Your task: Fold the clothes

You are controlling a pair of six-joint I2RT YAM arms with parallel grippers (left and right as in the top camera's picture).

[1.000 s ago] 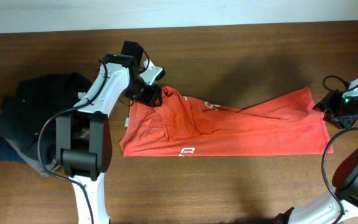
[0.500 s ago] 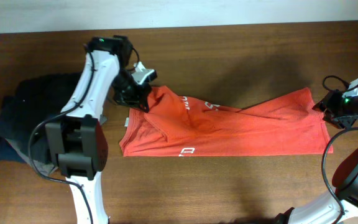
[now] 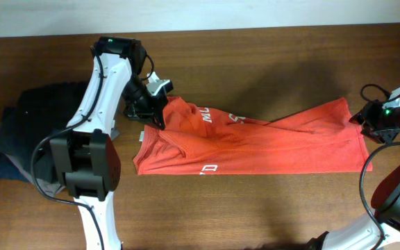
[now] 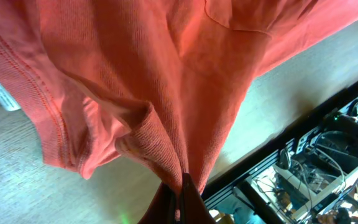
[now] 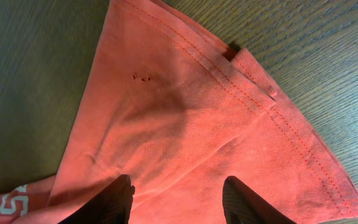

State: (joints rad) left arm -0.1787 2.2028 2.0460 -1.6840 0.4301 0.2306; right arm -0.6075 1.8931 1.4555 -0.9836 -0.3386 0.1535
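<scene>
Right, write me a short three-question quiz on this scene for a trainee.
1. True or false: the left gripper is shut on a fold of the orange T-shirt.
2. Where does the pile of dark clothes lie? A) at the left end of the table; B) on top of the T-shirt; C) at the right end of the table.
3. Fill in: the lettering printed on the T-shirt is ____.
Key: 1 true; 2 A; 3 white.
</scene>
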